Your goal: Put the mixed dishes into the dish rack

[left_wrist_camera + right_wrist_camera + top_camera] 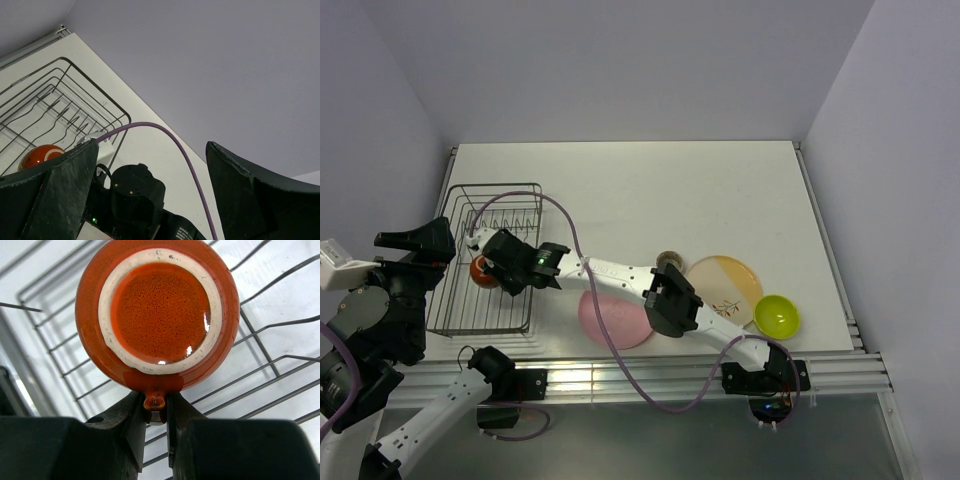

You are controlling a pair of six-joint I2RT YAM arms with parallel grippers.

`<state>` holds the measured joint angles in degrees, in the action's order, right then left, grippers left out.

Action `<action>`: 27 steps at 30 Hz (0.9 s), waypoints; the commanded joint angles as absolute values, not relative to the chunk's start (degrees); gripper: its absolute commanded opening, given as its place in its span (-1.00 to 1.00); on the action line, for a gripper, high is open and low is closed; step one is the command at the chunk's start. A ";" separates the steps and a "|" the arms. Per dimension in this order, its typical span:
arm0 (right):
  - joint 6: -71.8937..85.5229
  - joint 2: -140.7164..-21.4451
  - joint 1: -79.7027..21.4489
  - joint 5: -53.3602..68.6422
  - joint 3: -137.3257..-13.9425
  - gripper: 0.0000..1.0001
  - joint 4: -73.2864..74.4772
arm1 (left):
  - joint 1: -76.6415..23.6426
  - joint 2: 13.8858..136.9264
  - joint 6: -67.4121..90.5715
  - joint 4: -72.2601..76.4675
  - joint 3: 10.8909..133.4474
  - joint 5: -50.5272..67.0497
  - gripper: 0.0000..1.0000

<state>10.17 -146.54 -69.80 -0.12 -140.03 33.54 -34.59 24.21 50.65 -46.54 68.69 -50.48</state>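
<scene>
My right gripper (pixel 485 262) reaches across into the dark wire dish rack (pixel 455 325) at the left. It is shut on the handle of the dark red-orange mug (pixel 157 315), which is upside down over the rack wires (pixel 280 360); the mug also shows in the top view (pixel 482 271) and the left wrist view (pixel 41 155). My left gripper (pixel 417 240) is open and empty, raised beside the rack's left edge. On the table lie the pink plate (pixel 612 318), the cream-and-orange plate (pixel 725 285), the lime-green bowl (pixel 777 316) and the small grey-tan cup (pixel 668 259). The salmon-pink cup is out of view.
The right arm (pixel 620 275) stretches across the table's front from right to left, with its purple cable (pixel 570 235) looping over the rack's right side. The rack (pixel 45 107) stands by the table's left edge near the wall.
</scene>
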 commanded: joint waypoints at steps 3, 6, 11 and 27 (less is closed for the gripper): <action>5.63 -148.18 -69.87 -4.48 -144.23 -0.88 31.03 | -34.63 24.08 48.96 -44.21 68.38 -49.57 0.89; 4.40 -148.80 -69.96 -5.10 -144.14 -0.88 30.67 | -34.63 24.08 48.87 -44.47 68.47 -49.75 0.89; 2.99 -149.94 -70.14 -6.24 -144.32 -0.87 30.15 | -34.63 23.47 48.34 -44.12 68.29 -50.10 0.89; -0.95 -150.47 -71.10 -4.83 -144.41 -0.20 30.67 | -34.54 23.99 47.29 -43.59 68.73 -50.10 0.89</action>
<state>1.30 -149.27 -70.54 -4.97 -141.88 33.08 -34.59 24.08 48.88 -45.23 68.62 -50.39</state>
